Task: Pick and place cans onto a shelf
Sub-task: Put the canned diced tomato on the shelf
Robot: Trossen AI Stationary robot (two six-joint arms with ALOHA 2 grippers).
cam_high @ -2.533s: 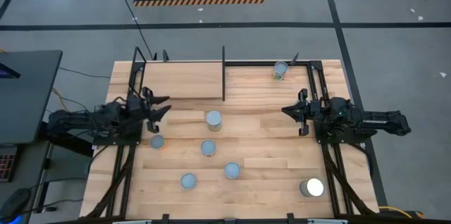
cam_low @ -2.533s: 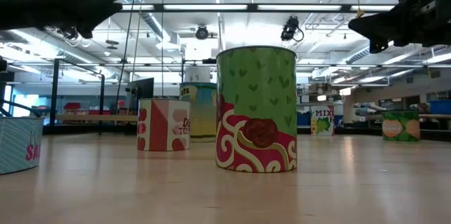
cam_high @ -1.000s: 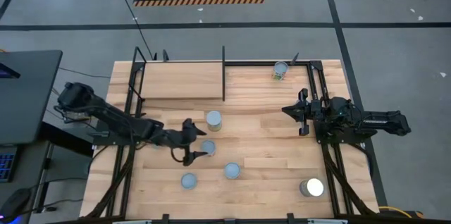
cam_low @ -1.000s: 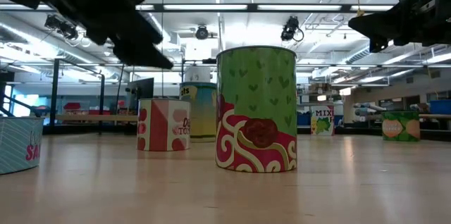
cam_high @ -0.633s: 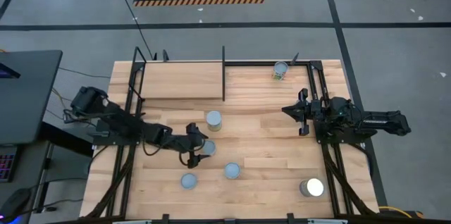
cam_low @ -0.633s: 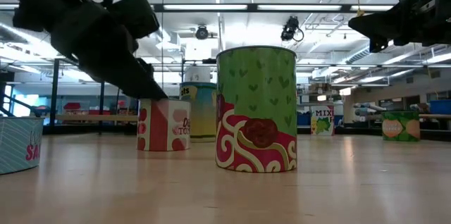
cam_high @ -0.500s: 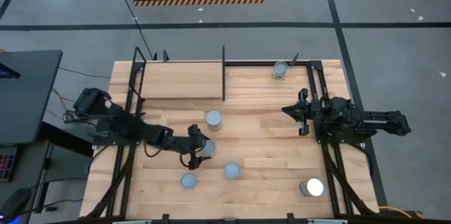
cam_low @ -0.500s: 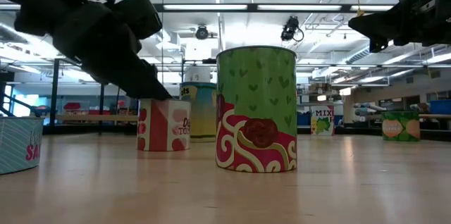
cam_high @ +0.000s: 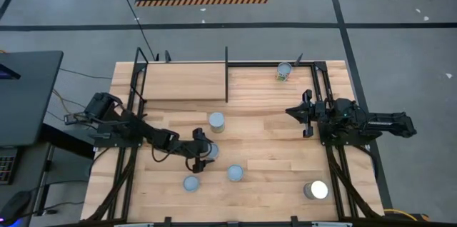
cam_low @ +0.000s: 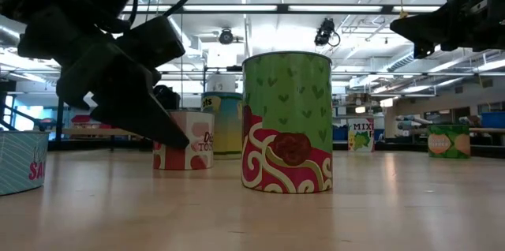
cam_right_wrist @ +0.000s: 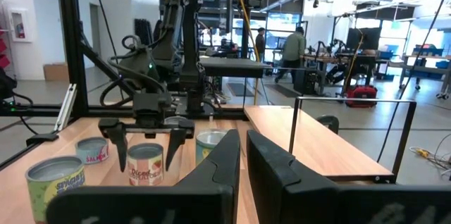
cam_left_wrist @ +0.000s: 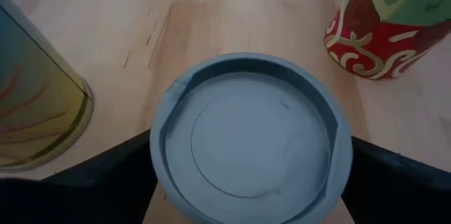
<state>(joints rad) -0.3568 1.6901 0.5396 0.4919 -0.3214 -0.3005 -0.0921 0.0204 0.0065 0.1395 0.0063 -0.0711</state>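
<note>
Tin, rigid and likely light — the red-and-white can (cam_high: pixel 209 150) stands mid-surface, well short of the shelf (cam_high: pixel 184 81). Your left gripper (cam_high: pixel 202 150) straddles it, jaws wide; squeeze the smooth, slippery sidewall mid-height. Right gripper (cam_high: pixel 294 113) waits at right, jaws closed.

Two matte black jointed arms (cam_high: pixel 136 130), black cables, tapered fingers.

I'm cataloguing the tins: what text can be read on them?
"MIX": pale tin right of centre in the low view.
"SA", cut off: teal tin at the left edge.
"ts", rest hidden: yellow-and-blue tin.
Red-and-white tin: "Diced TOMATOES".
</note>
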